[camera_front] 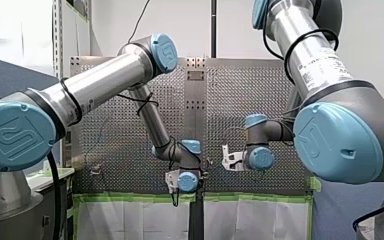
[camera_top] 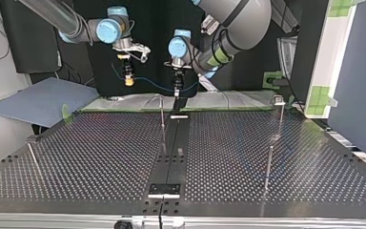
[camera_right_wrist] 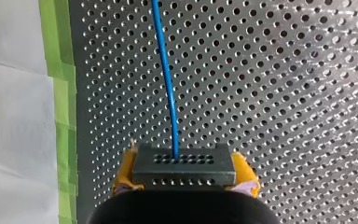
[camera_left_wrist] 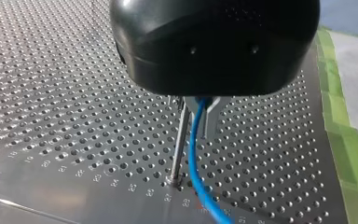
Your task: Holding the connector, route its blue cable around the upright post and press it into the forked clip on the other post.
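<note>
My right gripper (camera_right_wrist: 185,173) has its yellow pads shut on the grey connector (camera_right_wrist: 184,164). The blue cable (camera_right_wrist: 167,74) leaves the connector and runs ahead over the perforated plate. In the top view my right gripper (camera_top: 129,80) hangs at the left and the cable (camera_top: 152,82) sags across to my left gripper (camera_top: 177,93). In the left wrist view my left gripper (camera_left_wrist: 197,122) has its metal fingers shut on the cable (camera_left_wrist: 193,156), right beside a thin upright post (camera_left_wrist: 179,140). A post with a forked clip (camera_top: 279,99) stands at the top view's right.
Two more thin posts (camera_top: 269,164) (camera_top: 33,157) stand on the perforated table (camera_top: 100,157). A dark centre strip (camera_top: 171,152) runs across it. Green tape (camera_right_wrist: 60,93) edges the plate, with white sheet beyond.
</note>
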Robot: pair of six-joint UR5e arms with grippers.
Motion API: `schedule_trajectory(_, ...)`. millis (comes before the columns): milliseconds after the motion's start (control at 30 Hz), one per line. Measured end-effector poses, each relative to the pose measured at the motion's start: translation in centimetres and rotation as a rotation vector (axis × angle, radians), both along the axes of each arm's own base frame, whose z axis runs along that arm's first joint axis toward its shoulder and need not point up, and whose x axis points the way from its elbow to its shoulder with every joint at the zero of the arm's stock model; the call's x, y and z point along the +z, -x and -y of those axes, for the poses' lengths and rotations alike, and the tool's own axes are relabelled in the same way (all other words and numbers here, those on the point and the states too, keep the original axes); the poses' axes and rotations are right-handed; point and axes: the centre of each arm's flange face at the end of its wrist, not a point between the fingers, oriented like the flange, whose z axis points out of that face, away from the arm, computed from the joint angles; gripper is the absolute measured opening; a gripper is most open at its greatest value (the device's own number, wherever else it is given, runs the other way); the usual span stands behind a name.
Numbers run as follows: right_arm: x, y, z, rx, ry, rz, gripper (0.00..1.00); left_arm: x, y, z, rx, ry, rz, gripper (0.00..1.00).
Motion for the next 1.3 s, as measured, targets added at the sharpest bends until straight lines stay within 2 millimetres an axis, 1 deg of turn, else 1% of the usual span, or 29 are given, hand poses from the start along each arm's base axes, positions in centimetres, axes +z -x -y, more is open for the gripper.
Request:
schedule_trajectory(433,0.3,0.3,1.8,-0.019,-0.017,-0.006,0.00,0.5,-0.7,0.8,-0.031,0.011,0.010,0.00)
schedule_trajectory(533,-0.1,0.3,2.1,-0.021,-0.025,-0.010,0.00,0.6,-0.9,0.8,-0.031,0.011,0.009,0.00)
schedule_trajectory(700,-1.4,0.2,2.5,-0.019,-0.050,-0.019,0.00,0.6,-1.0,0.7,-0.027,0.004,0.002,0.00)
schedule_trajectory(767,-1.5,0.2,2.7,-0.019,-0.054,-0.020,0.00,0.6,-1.0,0.7,-0.026,0.002,-0.001,0.00)
schedule_trajectory(1300,-1.2,0.5,4.1,-0.021,-0.049,-0.004,0.00,1.3,-1.9,1.4,-0.041,0.007,0.006,0.00)
